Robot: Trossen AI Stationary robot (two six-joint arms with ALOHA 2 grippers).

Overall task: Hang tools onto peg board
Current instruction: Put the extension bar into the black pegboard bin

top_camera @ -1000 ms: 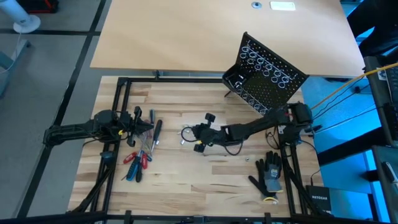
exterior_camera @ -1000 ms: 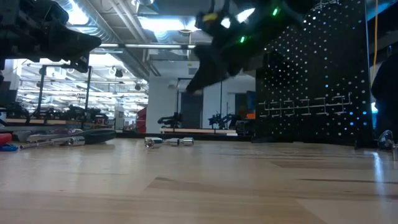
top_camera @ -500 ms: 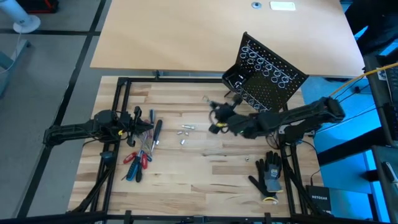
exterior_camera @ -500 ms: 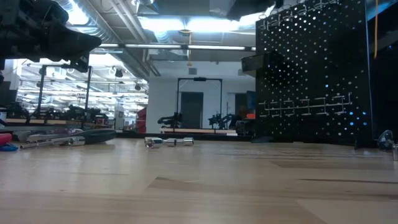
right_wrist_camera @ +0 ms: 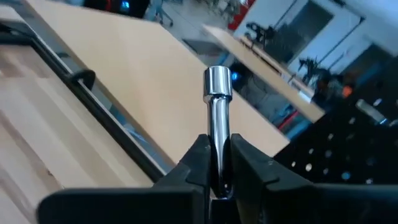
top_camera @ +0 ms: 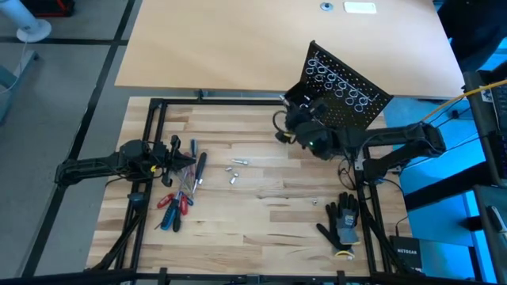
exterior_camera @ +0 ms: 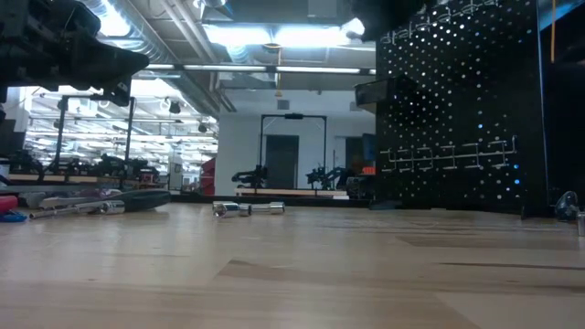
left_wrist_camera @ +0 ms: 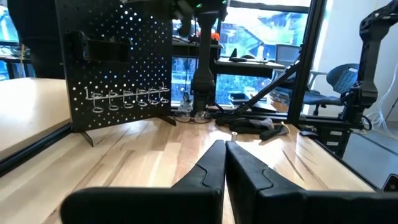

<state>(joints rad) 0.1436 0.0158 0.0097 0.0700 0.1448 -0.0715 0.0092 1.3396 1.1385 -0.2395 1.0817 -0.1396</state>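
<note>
A: How far along is the hanging?

B: Barely started, I'd judge. The peg board point(top_camera: 342, 101) stands tilted at the far right of the table point(top_camera: 238, 237), and from above its wire rings look empty, though they're too small to be sure. Nearly everything is off the board: the screwdrivers point(top_camera: 181, 198) with red, blue and dark handles lie in a heap well to the board's left, and a few silver bits point(top_camera: 235, 170) lie between that heap and the board.

A: Anything on its way?

B: One piece. The right gripper point(top_camera: 287, 125) is raised just beside the board's lower left corner, clamped on a socket point(right_wrist_camera: 217, 118). In the right wrist view it's a slim, polished silver cylinder, standing straight out from between the fingers point(right_wrist_camera: 198, 163), with a slightly wider collar at its free end.

A: And the other arm?

B: The left gripper point(left_wrist_camera: 224, 163) waits over the screwdriver heap, far from the board, its fingers pressed together on nothing.

A: What about the glove?

B: The glove point(top_camera: 342, 223) lies near the table's front right edge, below the board. It isn't part of the job.
</note>
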